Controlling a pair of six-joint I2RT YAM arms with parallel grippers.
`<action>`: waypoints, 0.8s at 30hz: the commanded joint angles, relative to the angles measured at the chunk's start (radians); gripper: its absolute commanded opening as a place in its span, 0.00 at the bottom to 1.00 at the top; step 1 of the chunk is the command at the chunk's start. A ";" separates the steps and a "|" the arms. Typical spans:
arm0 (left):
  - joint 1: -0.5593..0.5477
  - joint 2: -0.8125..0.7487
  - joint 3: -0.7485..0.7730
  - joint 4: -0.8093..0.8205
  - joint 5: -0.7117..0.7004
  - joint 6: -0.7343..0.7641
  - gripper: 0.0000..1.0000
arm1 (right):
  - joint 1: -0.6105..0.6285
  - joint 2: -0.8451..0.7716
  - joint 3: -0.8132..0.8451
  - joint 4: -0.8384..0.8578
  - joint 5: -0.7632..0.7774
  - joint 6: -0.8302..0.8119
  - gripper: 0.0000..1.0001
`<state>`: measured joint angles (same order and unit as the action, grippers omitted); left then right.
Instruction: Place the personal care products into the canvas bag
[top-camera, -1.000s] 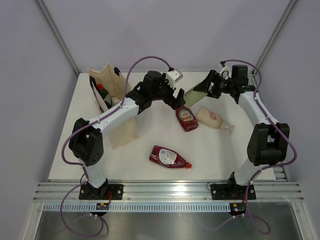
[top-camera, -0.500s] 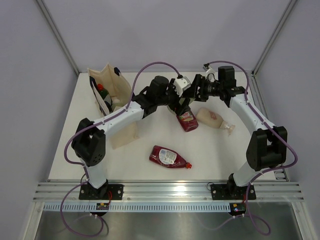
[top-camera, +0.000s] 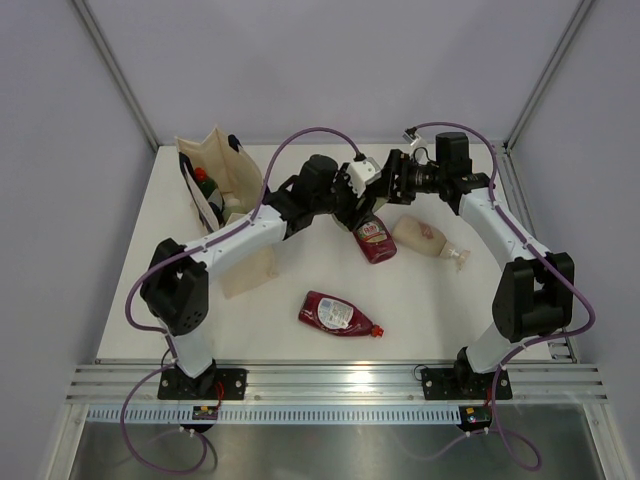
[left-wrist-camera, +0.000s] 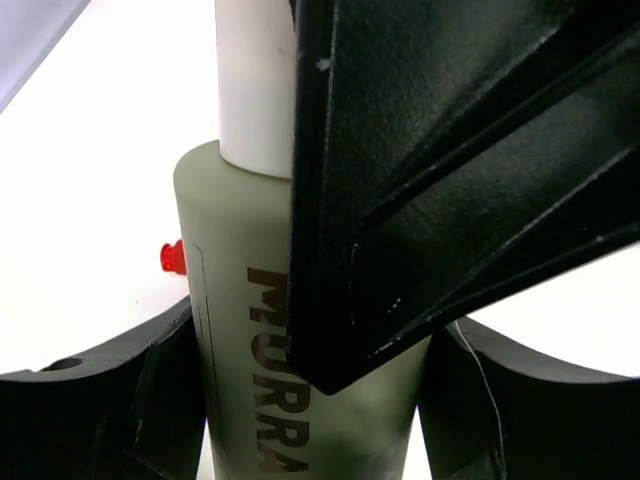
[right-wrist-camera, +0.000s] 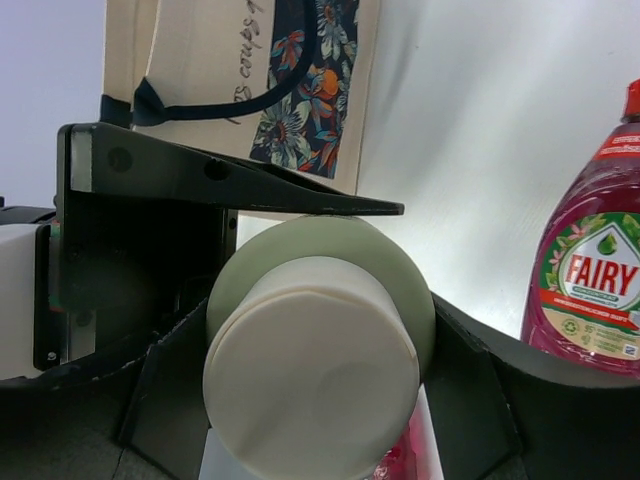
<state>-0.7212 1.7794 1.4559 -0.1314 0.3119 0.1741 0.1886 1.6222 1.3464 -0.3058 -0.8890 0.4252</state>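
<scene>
Centrally, two tools (left-wrist-camera: 315, 405) (right-wrist-camera: 320, 400), one pale-green bottle (left-wrist-camera: 235, 300).

Your right pincer (top-camera: 388, 185) now carries the pale green bottle (left-wrist-camera: 225, 300) inward, and your left pincer (top-camera: 362, 198), apart a second ago, now meets it, its fingers (left-wrist-camera: 100, 400) flanking the same bottle.

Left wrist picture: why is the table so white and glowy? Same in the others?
Left wrist view: the table is washed out to blank white behind the pale green bottle. Right wrist view: greyer table, with the Fairy bottle crisp. Top view: even light.
</scene>
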 joint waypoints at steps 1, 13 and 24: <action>-0.001 -0.078 -0.028 -0.042 0.022 0.044 0.00 | 0.009 -0.050 0.046 0.085 -0.209 -0.005 0.38; 0.000 -0.259 -0.160 -0.048 0.113 -0.044 0.00 | 0.012 -0.067 0.068 0.086 -0.180 -0.065 0.94; 0.022 -0.351 -0.167 -0.079 0.116 -0.111 0.00 | -0.006 -0.085 0.126 -0.042 -0.111 -0.216 0.99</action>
<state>-0.7155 1.5394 1.2331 -0.3279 0.3931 0.1101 0.1944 1.5932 1.4113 -0.3019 -1.0260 0.3061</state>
